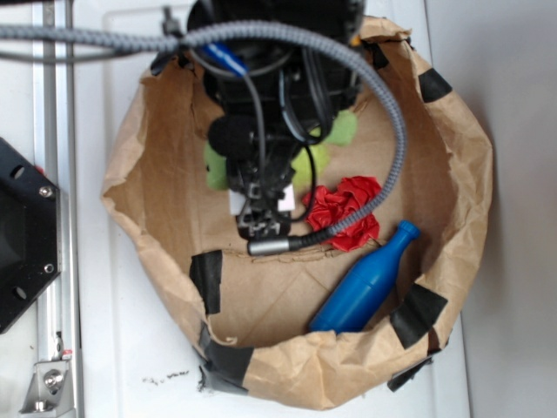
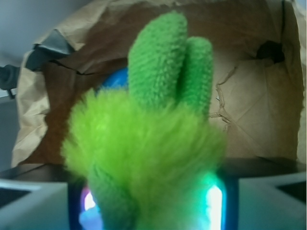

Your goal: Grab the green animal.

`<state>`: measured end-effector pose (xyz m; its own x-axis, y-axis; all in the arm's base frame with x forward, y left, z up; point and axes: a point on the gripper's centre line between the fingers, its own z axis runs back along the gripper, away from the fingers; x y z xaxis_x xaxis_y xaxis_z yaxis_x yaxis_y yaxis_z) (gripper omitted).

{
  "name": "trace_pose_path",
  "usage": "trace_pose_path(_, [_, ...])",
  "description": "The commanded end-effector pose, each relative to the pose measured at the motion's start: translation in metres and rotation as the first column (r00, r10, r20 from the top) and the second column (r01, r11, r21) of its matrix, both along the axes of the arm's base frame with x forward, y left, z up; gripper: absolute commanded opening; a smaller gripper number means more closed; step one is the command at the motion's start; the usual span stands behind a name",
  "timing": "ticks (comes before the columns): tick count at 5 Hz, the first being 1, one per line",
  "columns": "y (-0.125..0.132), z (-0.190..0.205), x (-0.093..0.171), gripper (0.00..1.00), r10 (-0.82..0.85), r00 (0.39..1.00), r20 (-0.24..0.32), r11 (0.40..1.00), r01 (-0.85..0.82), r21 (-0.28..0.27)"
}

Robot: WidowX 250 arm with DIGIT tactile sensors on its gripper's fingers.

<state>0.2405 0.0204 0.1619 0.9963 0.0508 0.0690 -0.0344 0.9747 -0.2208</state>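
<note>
Exterior view: WidowX arm w/ gripper sits low inside a brown paper bag whose rim is rolled down and patched w/ black tape. The bag rests on a white table. The green animal is directly under the arm, near the bag's back-centre; only bits show: fuzzy lime patches either side of the black arm and a smoother green limb up-right. A red ruffled fabric flower lies just beside the toy to the right, and a blue plastic bottle lies tilted near the front-right wall, cap toward the flower. A grey braided cable loops over the bag.

Wrist view: green animal fills the frame, fuzzy lime body pressed up close between the two light-grey fingers at left and right bottom edges; two knitted green limbs stick upward. The gripper looks open around the plush, wide gap with fur in between. Whether the toy is off the bag floor — can't tell. A bit of blue shows behind the plush, w/ bag wall beyond.
</note>
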Motion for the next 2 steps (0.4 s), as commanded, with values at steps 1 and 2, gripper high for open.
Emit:
trace_pose_path(1, [0.0124, 0.0156, -0.0132, 0.0, 0.036, 0.996, 0.085, 0.999, -0.037, 0.004])
trace_pose_path(2, [0.0116, 0.0152, -0.0142, 0.0, 0.045, 0.995, 0.086, 0.999, -0.046, 0.015])
